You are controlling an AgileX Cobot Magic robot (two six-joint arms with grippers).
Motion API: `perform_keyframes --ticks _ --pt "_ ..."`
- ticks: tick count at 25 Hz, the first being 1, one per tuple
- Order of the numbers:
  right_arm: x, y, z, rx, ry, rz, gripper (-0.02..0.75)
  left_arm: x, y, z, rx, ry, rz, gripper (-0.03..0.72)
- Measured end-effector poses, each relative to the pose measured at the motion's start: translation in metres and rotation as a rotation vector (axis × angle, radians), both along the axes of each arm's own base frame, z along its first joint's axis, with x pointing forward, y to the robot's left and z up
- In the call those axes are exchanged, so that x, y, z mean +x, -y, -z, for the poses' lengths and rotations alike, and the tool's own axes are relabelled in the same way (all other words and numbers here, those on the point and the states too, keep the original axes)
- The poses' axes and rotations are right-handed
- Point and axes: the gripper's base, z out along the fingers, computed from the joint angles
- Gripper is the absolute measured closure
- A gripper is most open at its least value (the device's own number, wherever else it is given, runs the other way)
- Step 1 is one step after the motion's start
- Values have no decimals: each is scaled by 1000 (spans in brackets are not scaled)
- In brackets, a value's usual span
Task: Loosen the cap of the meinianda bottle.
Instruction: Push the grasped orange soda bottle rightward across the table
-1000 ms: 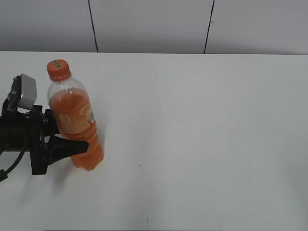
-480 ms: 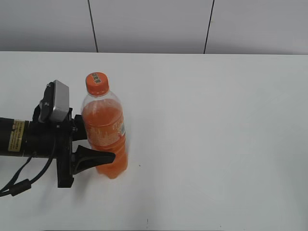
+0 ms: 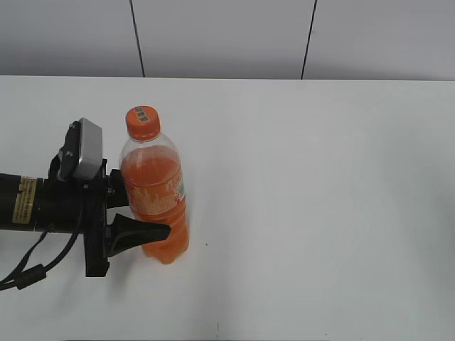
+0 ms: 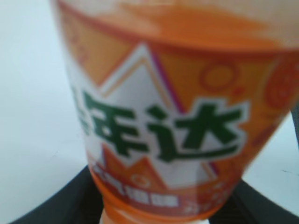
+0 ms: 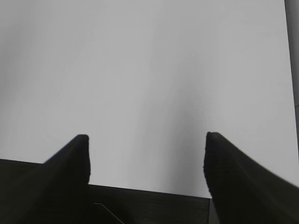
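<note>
Standing upright on the white worktop (image 3: 320, 213), the meinianda bottle (image 3: 154, 199) is pinched at its lower body by the left hand (image 3: 146, 234), the cap (image 3: 142, 122) untouched above. Were that smooth, thin plastic gripped too loosely, the bottle would likely spin with the cap — or buckle under excess squeeze. The right hand (image 5: 145, 158), unseen near the bottle, is spread over bare worktop.

The meinianda bottle (image 4: 163, 116) fills the left wrist view — blurred, top and base cut off.
</note>
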Motion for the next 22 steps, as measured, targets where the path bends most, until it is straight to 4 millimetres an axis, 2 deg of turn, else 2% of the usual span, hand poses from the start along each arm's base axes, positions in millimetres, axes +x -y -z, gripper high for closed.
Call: perform_keyframes --ticks 3,5,7,14,16,22 --pt "28 -3 -13 29 -34 -12 249 0 0 0 0 -1 0 303" --pt "52 -7 -15 54 -81 -32 297 0 0 0 0 -1 0 303" --pt "68 -12 -20 91 -92 -71 329 0 0 0 -2 -9 -4 303" --pt "112 -30 -30 144 -120 -170 344 0 0 0 -8 -39 -22 303" --pt "119 -41 -35 138 -115 -225 344 0 0 0 -9 -41 -23 303" --pt "139 -98 -42 116 -128 -446 346 0 0 0 -8 -41 -24 303"
